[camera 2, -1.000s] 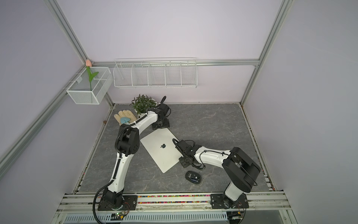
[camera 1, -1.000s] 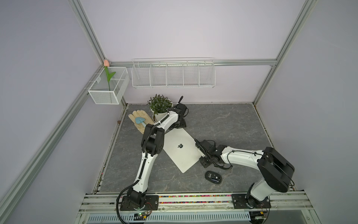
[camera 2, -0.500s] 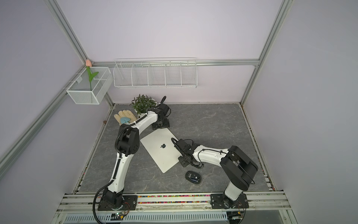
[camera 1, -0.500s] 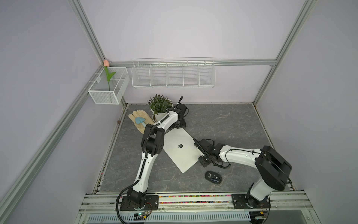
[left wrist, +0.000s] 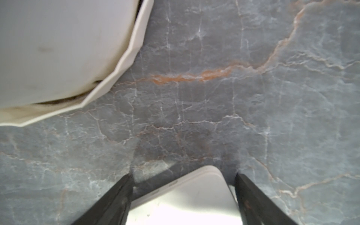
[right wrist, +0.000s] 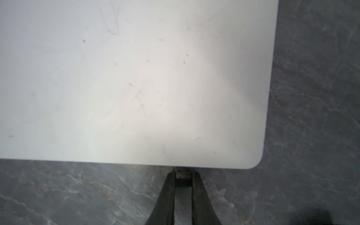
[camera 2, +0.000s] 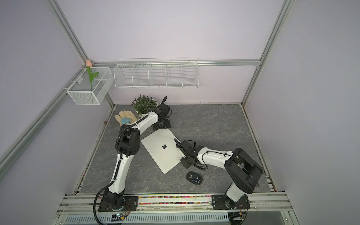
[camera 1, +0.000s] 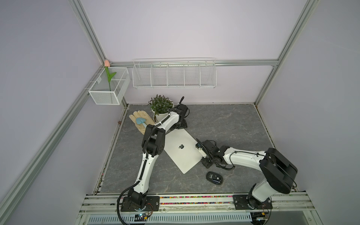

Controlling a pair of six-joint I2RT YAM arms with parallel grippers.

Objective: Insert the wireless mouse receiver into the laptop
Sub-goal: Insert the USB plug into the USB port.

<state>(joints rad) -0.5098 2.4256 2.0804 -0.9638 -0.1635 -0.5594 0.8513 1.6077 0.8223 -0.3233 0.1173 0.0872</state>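
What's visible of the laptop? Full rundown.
The laptop is a slim silver-white slab, metal-looking, with rounded corners, a dark apple logo mid-lid and faint scuffs. It lies closed, flat and skewed on the grey table. The open left pincer straddles its far corner. The right pincer, shut on the wireless mouse receiver, holds the plug against its side edge, near a corner; insertion depth is hidden.

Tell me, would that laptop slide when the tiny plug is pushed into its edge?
Likely, if unbraced: the laptop lies flat on a smooth-looking tabletop. The left end effector straddles its far corner, probably as a stop against the push of the receiver. Its slim shell looks rigid.
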